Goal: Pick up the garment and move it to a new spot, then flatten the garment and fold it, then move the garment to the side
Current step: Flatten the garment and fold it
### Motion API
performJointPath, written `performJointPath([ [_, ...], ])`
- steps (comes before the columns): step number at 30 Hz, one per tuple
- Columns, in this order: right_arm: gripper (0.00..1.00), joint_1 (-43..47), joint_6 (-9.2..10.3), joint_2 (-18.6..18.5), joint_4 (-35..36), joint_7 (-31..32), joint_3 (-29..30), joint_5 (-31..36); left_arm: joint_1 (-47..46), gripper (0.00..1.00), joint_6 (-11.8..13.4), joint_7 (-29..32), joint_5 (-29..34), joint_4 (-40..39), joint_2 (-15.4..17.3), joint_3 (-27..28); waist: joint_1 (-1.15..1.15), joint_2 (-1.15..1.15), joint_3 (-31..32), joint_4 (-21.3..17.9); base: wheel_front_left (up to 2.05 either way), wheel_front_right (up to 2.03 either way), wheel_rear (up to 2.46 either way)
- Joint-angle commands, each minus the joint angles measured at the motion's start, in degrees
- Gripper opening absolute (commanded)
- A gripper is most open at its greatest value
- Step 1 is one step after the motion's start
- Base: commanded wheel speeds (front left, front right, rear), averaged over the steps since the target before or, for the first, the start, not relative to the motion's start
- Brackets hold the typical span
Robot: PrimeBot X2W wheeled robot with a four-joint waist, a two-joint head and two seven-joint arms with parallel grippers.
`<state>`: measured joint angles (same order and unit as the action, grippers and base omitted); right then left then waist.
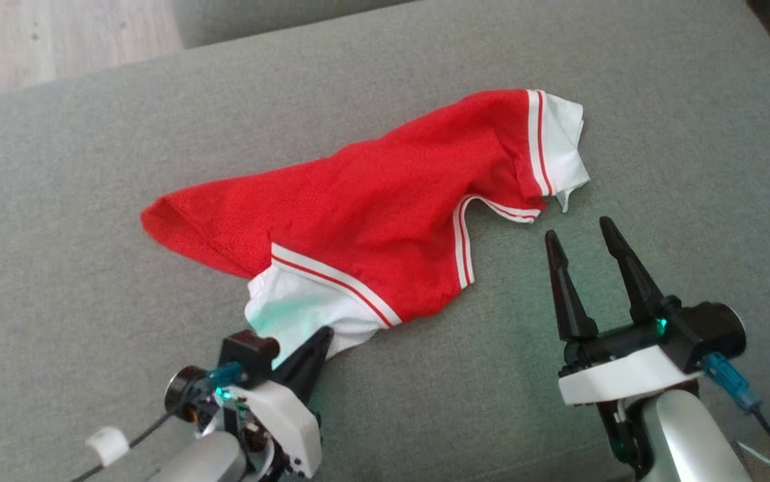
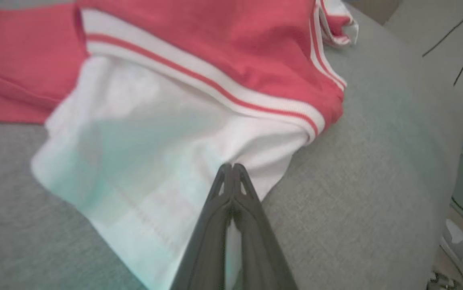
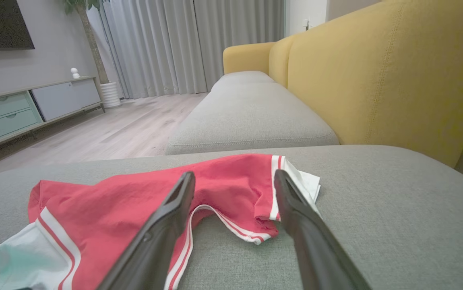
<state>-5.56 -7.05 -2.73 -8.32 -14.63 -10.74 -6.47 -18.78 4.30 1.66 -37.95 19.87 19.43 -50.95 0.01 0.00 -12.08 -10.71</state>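
Garment: we see a red knit piece with white bands carrying a thin red stripe. It lies crumpled on the grey seat cushion, stretched across the middle of the head view from 8 o'clock to 1 o'clock.
White ends: one white section hangs off the garment's 7 o'clock corner, and another sits at its 1 o'clock end.
Left gripper: we see it at 7 o'clock of the garment. Its two dark fingers are pressed together on the edge of the near white section. In the left wrist view the tips meet where the cloth puckers.
Right gripper: it is at 4 o'clock of the garment, with its fingers spread wide and nothing between them. Its tips are just off the striped hem and above bare cushion.
Right wrist view: the spread fingers frame the garment's red middle. A yellow backrest rises at 2 o'clock and pale curtains hang at 12 o'clock. A wood floor and a low cabinet are at 10 o'clock.
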Motion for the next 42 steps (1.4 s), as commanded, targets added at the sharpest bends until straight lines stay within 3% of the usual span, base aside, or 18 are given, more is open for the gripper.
performJointPath([
  [1, 1.00, -0.7, -0.44, -0.1, 1.3, -0.4, -0.8, 0.1, -0.2, 0.00, -0.3, -0.6, -2.1, -3.6, 1.7, 3.6, -0.01, 0.00, 1.1, 0.5, 0.00, 0.00, 0.00],
  [7, 1.00, 0.4, -0.44, -0.1, 0.7, -0.4, 0.1, 0.6, 1.0, 0.00, -1.6, 0.9, -8.9, -21.6, 6.3, 9.2, -0.01, 0.00, 4.0, 1.5, 0.00, 0.00, 0.00],
  [15, 1.00, 1.8, -0.44, -0.1, 0.2, -0.4, 0.7, 0.6, 4.5, 0.00, 0.1, 4.8, -17.4, -48.1, 14.8, 17.0, -0.01, 0.00, 7.8, 1.7, 0.00, 0.00, 0.00],
  [24, 1.00, 3.4, -0.44, -0.1, 0.1, -0.4, 2.0, 0.9, 7.4, 0.00, -1.2, 6.8, -25.0, -63.9, 19.7, 21.0, -0.01, 0.00, 9.7, 1.3, 0.00, 0.00, 0.00],
  [34, 1.00, 3.6, -0.44, -0.1, 0.5, -0.4, 2.3, 0.9, 4.9, 0.00, -2.1, 8.8, -29.5, -72.0, 24.2, 26.8, -0.01, 0.00, 8.9, 0.8, 0.00, 0.00, 0.00],
  [38, 1.00, 2.6, -0.44, -0.1, 0.7, -0.4, 1.8, 0.3, -1.1, 0.00, -2.2, 11.7, -30.0, -69.4, 25.1, 28.4, -0.01, 0.00, 7.4, 0.1, 0.00, 0.00, 0.00],
  [42, 1.00, 1.2, -0.44, -0.1, 0.8, -0.4, 1.0, -0.7, -10.3, 0.00, -1.8, 15.4, -30.9, -62.8, 23.6, 28.2, -0.01, 0.00, 5.2, -1.5, 0.00, 0.00, 0.00],
])
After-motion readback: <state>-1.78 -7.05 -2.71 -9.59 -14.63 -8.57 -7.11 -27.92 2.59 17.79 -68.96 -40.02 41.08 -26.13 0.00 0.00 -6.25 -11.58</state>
